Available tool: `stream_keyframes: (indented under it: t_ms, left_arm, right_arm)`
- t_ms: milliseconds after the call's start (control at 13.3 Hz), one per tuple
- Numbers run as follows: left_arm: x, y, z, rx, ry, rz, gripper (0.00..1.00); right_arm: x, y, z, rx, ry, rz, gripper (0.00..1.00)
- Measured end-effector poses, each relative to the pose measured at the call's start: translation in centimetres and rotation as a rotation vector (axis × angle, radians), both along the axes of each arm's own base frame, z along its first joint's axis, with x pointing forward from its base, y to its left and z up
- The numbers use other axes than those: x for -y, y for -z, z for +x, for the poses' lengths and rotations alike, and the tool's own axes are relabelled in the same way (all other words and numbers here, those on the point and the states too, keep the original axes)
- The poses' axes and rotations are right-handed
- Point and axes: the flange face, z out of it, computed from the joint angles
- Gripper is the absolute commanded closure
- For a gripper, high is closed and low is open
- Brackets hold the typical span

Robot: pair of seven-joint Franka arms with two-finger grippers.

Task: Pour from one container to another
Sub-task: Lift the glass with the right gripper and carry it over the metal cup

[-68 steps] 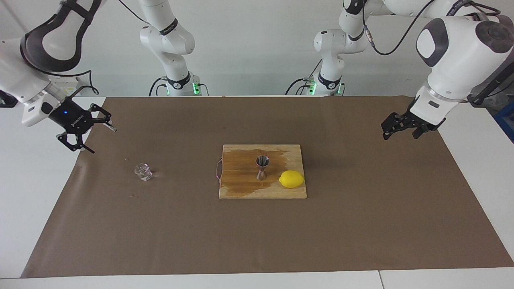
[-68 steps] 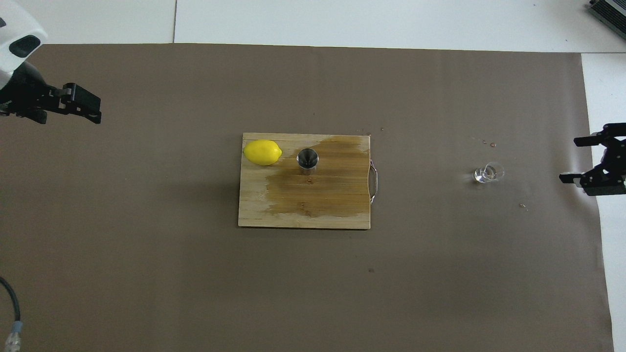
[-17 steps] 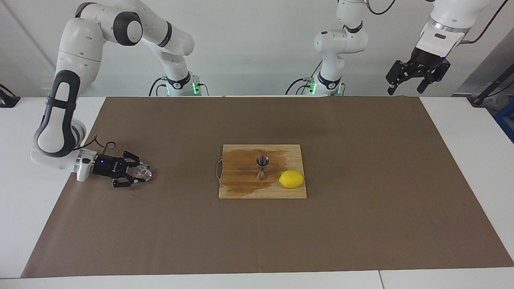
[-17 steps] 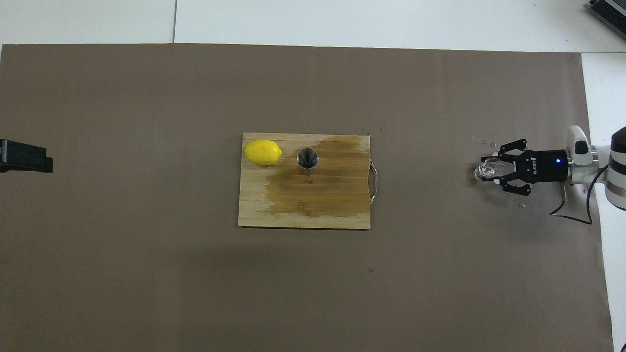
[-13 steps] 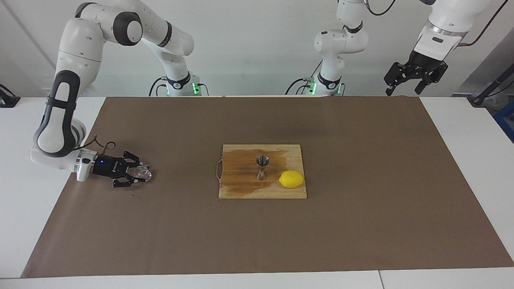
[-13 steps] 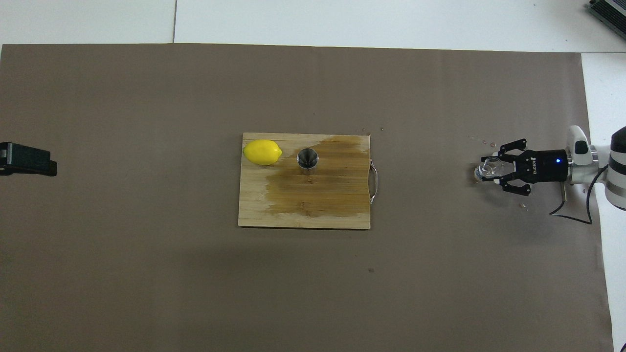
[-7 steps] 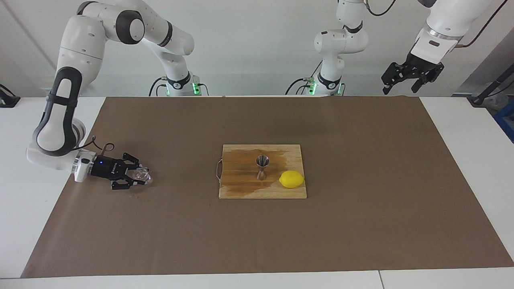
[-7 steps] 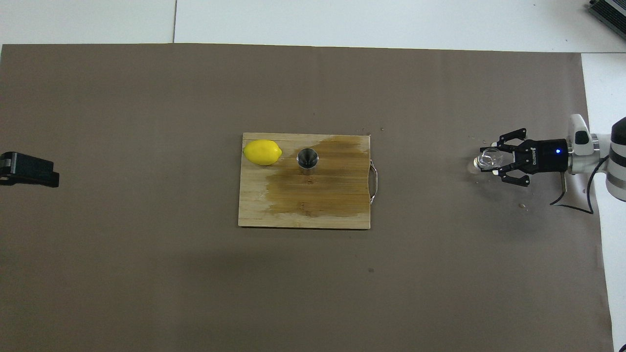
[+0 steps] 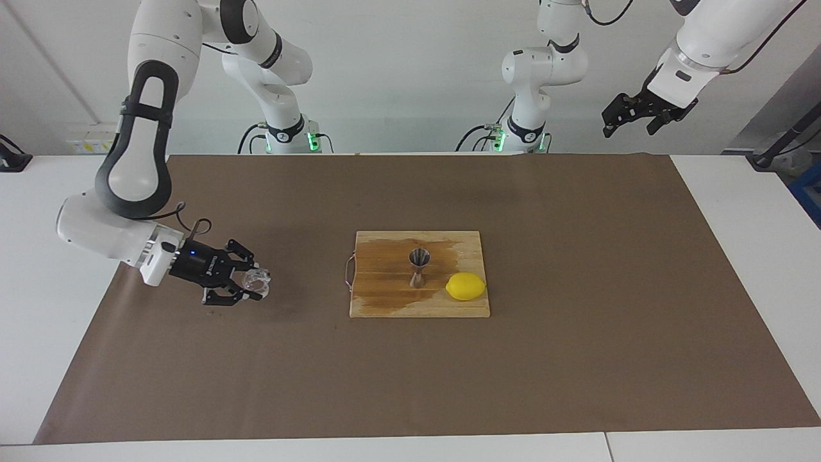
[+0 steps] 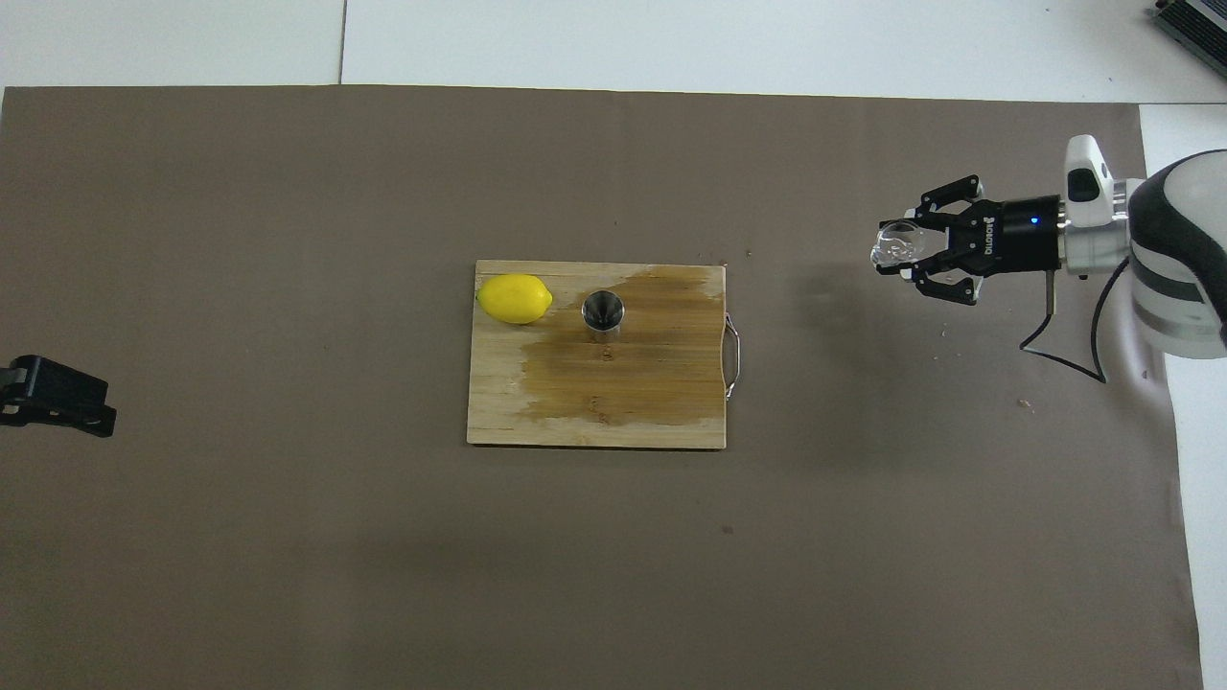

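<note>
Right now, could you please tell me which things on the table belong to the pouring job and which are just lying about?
Job:
small clear faceted glass cup, held by right gripper
silvery hourglass metal jigger

Lying about:
yellow lemon
stained wooden cutting board
brown paper mat

Counted on the table: one brown paper mat, one wooden cutting board, one yellow lemon, one metal jigger, one clear glass cup, plus two robot arms, each with one gripper.
</note>
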Motion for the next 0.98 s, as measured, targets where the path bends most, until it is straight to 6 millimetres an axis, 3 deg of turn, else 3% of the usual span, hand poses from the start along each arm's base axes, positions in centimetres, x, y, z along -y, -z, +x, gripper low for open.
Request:
stream_keyframes:
  t_ms: [151,453,754,981]
  left_arm:
    - [0.0,0.1,-0.2,-0.012,0.000,0.000,0.00]
    - [0.0,0.1,-0.2,-0.014,0.000,0.001,0.00]
    - [0.0,0.1,-0.2,-0.015,0.000,0.001,0.00]
    - [0.0,0.1,-0.2,-0.015,0.000,0.001,0.00]
  right_arm:
    - [-4.2,-0.7,0.7,-0.021,0.037,-0.026,0.95]
    - [-9.7,-1.6,1.1,-0.028,0.057,0.004,0.95]
    - [-17.5,-3.5,0.6,-0.018,0.084,-0.020,0.96]
    - [-21.2,-4.1,0.1,-0.003,0.104,-0.034,0.96]
